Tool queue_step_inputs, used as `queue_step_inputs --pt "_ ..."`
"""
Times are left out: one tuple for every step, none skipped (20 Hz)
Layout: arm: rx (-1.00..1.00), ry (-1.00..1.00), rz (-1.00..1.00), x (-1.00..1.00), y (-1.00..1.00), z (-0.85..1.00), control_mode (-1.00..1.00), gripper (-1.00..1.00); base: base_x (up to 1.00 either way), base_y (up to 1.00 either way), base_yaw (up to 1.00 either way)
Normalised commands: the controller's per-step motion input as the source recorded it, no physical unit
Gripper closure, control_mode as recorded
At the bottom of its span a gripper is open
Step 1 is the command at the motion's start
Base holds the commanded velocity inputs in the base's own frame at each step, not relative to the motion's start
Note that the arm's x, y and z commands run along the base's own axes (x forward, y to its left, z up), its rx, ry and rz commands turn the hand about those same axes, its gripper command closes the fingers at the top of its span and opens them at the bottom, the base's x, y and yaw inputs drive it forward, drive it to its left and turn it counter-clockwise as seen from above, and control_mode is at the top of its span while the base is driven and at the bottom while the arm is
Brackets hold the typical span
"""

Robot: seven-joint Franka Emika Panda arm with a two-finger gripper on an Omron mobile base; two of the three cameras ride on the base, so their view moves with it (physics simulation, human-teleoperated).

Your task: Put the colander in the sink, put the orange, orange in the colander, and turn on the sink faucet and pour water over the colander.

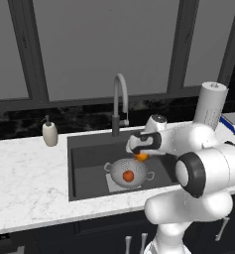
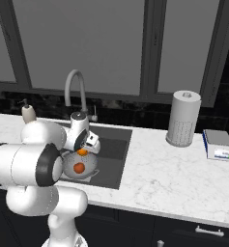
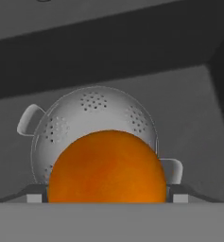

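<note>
- Left base view: the colander [image 1: 129, 172] sits on the sink [image 1: 84, 163] floor with the darker orange [image 1: 128, 175] already inside. The gripper [image 1: 140, 154] hangs just above the colander's rim, the brighter orange [image 1: 142, 157] at its tip. The faucet [image 1: 120, 101] arches behind; no water is visible from it.
- Right base view: the same gripper [image 2: 84, 147] is over the colander [image 2: 81, 166]; one orange [image 2: 78, 167] lies in the bowl and the other orange [image 2: 82, 152] is just above it.
- Hand view: the brighter orange [image 3: 107, 168] sits between the widely spread fingers [image 3: 34, 193], seemingly pinched, directly over the colander [image 3: 94, 127].
- Progress, as I judge it: colander placed, one orange in; the second needs dropping, then the faucet turned on.
</note>
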Motion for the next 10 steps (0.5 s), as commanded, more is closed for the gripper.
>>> queue_step_inputs --pt "-0.03 0.05 0.0 0.0 0.69 -0.6 -1.0 1.0 0.0 0.0 0.0" --pt "-0.03 0.06 0.0 0.04 0.41 -0.6 -1.0 1.0 0.0 0.0 0.0" --pt "-0.03 0.06 0.0 0.08 0.22 -0.56 -1.0 1.0 0.0 0.0 0.0" --pt "-0.02 0.05 0.0 0.19 0.02 -0.51 -1.0 1.0 0.0 0.0 0.0" --pt "-0.01 0.05 0.0 0.26 0.0 -0.47 -1.0 1.0 0.0 0.0 0.0" --pt "-0.01 0.05 0.0 0.31 0.0 -0.45 -1.0 1.0 0.0 0.0 0.0" --pt "-0.01 0.05 0.0 0.31 0.0 -0.39 -1.0 1.0 0.0 0.0 0.0" --pt "0.0 0.04 0.0 0.32 0.0 -0.36 -1.0 1.0 0.0 0.0 0.0" --pt "0.0 0.01 0.0 0.3 0.0 -0.33 -1.0 1.0 0.0 0.0 0.0" --pt "0.0 0.0 0.0 0.19 0.0 -0.24 -1.0 1.0 0.0 0.0 0.0"
